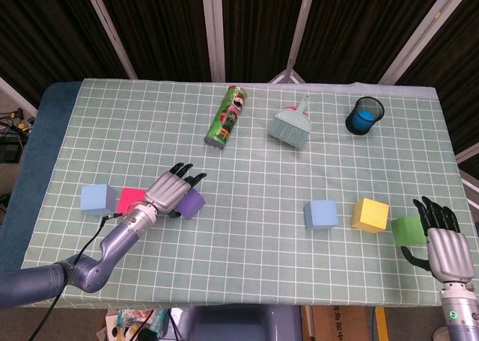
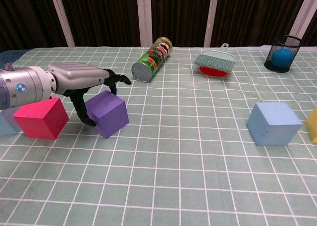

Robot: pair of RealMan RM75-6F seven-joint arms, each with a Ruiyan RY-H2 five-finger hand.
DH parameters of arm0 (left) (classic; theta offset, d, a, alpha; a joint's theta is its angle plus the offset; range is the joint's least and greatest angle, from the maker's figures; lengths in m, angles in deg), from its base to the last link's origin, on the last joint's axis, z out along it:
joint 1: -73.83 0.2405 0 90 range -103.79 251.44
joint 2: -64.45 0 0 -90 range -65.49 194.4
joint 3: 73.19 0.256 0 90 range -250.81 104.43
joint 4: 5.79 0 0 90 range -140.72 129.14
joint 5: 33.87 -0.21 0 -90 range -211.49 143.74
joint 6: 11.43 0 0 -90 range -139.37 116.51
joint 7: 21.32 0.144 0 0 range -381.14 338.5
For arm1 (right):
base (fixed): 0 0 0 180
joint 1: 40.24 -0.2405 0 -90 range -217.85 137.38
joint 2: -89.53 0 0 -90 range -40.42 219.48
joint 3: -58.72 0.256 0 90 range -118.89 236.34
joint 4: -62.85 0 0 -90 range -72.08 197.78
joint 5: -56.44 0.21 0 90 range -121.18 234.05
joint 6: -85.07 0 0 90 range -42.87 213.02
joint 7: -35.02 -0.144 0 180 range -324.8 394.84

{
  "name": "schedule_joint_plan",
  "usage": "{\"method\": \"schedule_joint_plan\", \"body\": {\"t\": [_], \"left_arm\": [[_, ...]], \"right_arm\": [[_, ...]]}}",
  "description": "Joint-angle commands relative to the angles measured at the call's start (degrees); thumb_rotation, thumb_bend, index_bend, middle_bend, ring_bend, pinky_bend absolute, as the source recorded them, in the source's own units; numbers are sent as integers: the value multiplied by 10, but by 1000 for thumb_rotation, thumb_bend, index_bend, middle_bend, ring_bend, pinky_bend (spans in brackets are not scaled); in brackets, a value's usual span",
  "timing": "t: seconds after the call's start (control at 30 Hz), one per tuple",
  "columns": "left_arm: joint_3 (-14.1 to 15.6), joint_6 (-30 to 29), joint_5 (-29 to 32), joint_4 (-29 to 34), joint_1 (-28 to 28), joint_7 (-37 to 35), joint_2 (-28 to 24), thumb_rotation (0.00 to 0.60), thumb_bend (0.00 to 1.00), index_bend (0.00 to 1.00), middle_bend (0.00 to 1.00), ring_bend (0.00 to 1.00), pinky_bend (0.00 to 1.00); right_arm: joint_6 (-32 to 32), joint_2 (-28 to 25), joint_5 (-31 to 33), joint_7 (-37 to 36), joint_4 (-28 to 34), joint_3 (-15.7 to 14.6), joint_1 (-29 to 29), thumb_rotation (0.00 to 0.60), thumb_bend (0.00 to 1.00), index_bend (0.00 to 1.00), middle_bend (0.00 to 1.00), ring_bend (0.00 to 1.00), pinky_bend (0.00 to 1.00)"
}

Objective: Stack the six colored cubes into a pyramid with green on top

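Observation:
My left hand (image 1: 168,191) (image 2: 79,80) grips the purple cube (image 1: 194,204) (image 2: 107,114), thumb on its near-left face and fingers curled over its top and far side. The cube sits low at the table, just right of the pink cube (image 1: 129,200) (image 2: 40,118). A light blue cube (image 1: 94,198) (image 2: 4,123) lies left of the pink one. On the right stand a blue cube (image 1: 321,214) (image 2: 274,123), a yellow cube (image 1: 370,214) (image 2: 313,124) and a green cube (image 1: 406,229) in a row. My right hand (image 1: 444,244) is open, just right of the green cube.
A green chip can (image 1: 227,116) (image 2: 152,59) lies on its side at the back. A teal hand brush (image 1: 292,124) (image 2: 216,61) and a black mesh cup (image 1: 364,116) (image 2: 283,53) holding a blue ball stand further right. The table's front edge runs close below my right hand.

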State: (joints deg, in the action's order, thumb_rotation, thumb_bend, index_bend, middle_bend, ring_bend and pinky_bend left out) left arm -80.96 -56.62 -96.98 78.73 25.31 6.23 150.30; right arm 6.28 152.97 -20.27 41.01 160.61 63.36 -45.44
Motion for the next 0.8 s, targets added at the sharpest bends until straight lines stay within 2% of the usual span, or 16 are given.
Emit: {"method": "schedule_joint_plan", "body": {"t": [0.03, 0.17, 0.37, 0.47, 0.8], "left_arm": [[1, -4, -1, 3, -1, -4, 0, 600, 166, 3, 379, 36, 67], [-6, -17, 7, 17, -2, -10, 3, 600, 219, 17, 423, 57, 67], [-18, -48, 45, 35, -7, 22, 13, 600, 237, 47, 459, 85, 67], [-45, -111, 98, 52, -12, 73, 48, 600, 250, 52, 463, 95, 67], [-95, -178, 234, 62, -70, 205, 113, 600, 251, 53, 459, 95, 67]], "right_arm": [[0, 0, -1, 0, 0, 0, 0, 600, 272, 0, 0, 0, 0], [0, -1, -3, -3, 2, -1, 0, 600, 272, 0, 0, 0, 0], [-1, -3, -5, -7, 2, -2, 1, 600, 272, 0, 0, 0, 0], [-1, -4, -7, -7, 3, -3, 1, 600, 272, 0, 0, 0, 0], [0, -6, -4, -12, 5, -2, 1, 600, 272, 0, 0, 0, 0]]}}
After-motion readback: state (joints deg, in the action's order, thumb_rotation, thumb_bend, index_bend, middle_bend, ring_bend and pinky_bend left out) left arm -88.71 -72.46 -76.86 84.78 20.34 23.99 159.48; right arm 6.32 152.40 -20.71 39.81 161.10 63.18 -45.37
